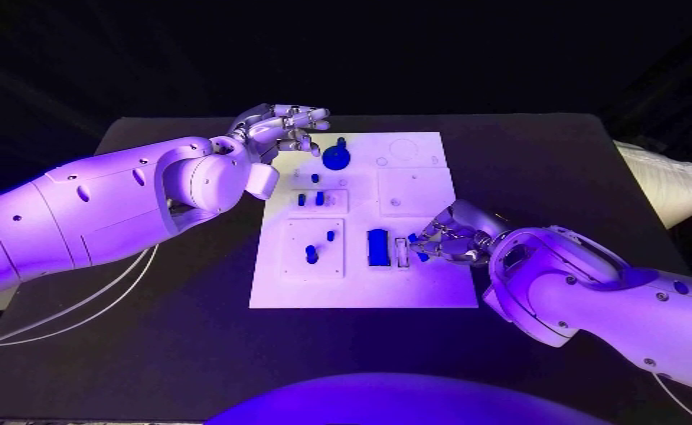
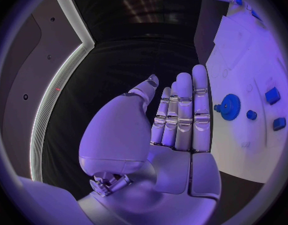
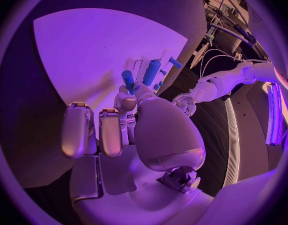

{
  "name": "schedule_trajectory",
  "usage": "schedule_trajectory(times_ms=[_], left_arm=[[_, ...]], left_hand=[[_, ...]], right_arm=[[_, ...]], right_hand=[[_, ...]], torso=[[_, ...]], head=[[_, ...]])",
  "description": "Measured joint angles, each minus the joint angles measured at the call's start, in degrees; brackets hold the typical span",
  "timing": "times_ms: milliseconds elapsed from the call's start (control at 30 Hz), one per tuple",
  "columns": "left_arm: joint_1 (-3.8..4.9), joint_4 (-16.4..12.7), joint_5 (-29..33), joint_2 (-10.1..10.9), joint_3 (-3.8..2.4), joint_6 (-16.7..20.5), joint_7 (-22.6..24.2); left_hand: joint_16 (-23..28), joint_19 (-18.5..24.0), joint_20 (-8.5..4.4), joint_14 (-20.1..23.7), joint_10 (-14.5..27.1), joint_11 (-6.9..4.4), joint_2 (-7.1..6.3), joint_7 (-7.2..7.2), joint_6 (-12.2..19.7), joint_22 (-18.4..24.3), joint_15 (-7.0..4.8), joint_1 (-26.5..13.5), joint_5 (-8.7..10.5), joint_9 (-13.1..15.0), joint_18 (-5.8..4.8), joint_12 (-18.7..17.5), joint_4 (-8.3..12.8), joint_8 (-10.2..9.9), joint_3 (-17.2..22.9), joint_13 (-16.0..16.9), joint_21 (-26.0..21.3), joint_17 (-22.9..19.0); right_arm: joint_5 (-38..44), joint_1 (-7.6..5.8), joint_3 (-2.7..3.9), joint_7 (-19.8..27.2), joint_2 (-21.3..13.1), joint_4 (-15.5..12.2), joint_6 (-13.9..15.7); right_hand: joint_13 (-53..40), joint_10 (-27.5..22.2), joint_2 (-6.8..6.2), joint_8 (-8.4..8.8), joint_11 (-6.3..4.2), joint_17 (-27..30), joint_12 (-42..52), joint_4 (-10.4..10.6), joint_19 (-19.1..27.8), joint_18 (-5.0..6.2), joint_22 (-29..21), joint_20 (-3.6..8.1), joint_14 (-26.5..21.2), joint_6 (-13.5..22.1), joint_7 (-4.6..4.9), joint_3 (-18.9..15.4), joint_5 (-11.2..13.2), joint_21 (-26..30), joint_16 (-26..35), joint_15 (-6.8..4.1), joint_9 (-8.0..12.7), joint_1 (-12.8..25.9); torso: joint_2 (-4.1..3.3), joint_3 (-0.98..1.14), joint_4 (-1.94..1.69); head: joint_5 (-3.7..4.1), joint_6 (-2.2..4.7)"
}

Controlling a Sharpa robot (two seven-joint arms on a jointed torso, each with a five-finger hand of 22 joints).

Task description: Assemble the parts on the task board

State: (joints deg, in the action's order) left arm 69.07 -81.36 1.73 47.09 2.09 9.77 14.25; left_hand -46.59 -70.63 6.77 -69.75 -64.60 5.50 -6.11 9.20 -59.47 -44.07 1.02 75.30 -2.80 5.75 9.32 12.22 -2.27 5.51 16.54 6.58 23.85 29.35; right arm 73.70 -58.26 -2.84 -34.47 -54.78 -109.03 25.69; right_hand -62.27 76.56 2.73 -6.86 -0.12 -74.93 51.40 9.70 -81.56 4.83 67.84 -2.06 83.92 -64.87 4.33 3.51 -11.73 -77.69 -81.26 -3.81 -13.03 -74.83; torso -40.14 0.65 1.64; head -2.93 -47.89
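Fingertips of the right hand (image 1: 444, 238) pinch a small blue peg (image 3: 127, 80) above the task board (image 1: 433, 290), beside the blue block (image 1: 378, 247). Insertion seems under way; next it needs alignment over its hole. Left hand (image 1: 283, 128) hovers, fingers straight, empty, near the blue gear (image 1: 336, 157).

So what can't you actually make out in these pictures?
- Head view: part of what the right hand pinches, hidden by its own fingers.
- Right wrist view: that hand's thumb covers the held blue piece's lower end.
- Left wrist view: the white board is cut off by the circle's rim.
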Motion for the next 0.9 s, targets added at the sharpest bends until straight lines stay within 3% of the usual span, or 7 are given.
schedule_trajectory(times_ms=[100,233,900], left_arm=[[0.00,0.00,0.00,-0.01,0.00,-0.03,-0.02],[0.00,0.00,0.00,-0.03,0.00,-0.07,-0.04],[-0.01,0.01,0.00,-0.15,0.01,-0.48,-0.32]], left_hand=[[0.00,0.00,0.00,0.00,0.00,0.00,0.00,0.00,0.00,0.00,0.00,0.00,0.00,0.00,0.00,0.00,0.00,0.00,0.00,0.00,0.00,0.00],[0.00,0.00,0.00,0.00,0.00,0.00,0.00,0.00,0.00,0.00,0.00,0.00,0.00,0.00,0.00,0.00,0.00,0.00,0.00,0.00,0.00,0.00],[0.00,0.00,0.00,0.00,0.20,-0.20,0.00,0.00,0.00,0.09,0.00,0.00,0.00,0.01,0.00,0.00,0.16,0.00,-0.16,-0.02,-0.23,-0.07]], right_arm=[[-0.70,-0.05,0.01,-0.04,0.33,0.31,-0.02],[-1.28,-0.09,0.03,-0.33,0.85,0.66,-0.30],[-1.82,-0.20,0.04,-1.84,3.06,1.71,-2.64]], right_hand=[[-0.28,0.30,-1.02,-0.01,-0.12,0.00,0.34,0.97,0.00,0.00,0.11,0.00,0.00,-0.49,-0.07,-0.27,-2.46,0.00,0.00,0.00,-0.07,1.50],[-0.59,0.51,-1.24,-0.01,-0.32,0.01,0.67,1.71,0.00,0.00,0.22,0.00,0.00,-1.04,-0.19,-0.58,-4.37,0.00,0.00,0.00,-0.37,2.62],[-2.05,1.62,-1.68,-0.61,-0.64,0.02,2.66,2.25,-0.21,0.00,0.69,0.21,0.00,-2.09,-0.64,-0.81,-4.90,-0.23,-0.45,-0.41,-0.88,3.05]], torso=[[-0.01,-0.02,0.00],[-0.01,-0.02,0.03],[0.05,-0.03,0.06]], head=[[-0.04,-0.03],[-0.14,-0.17],[-0.49,-0.58]])
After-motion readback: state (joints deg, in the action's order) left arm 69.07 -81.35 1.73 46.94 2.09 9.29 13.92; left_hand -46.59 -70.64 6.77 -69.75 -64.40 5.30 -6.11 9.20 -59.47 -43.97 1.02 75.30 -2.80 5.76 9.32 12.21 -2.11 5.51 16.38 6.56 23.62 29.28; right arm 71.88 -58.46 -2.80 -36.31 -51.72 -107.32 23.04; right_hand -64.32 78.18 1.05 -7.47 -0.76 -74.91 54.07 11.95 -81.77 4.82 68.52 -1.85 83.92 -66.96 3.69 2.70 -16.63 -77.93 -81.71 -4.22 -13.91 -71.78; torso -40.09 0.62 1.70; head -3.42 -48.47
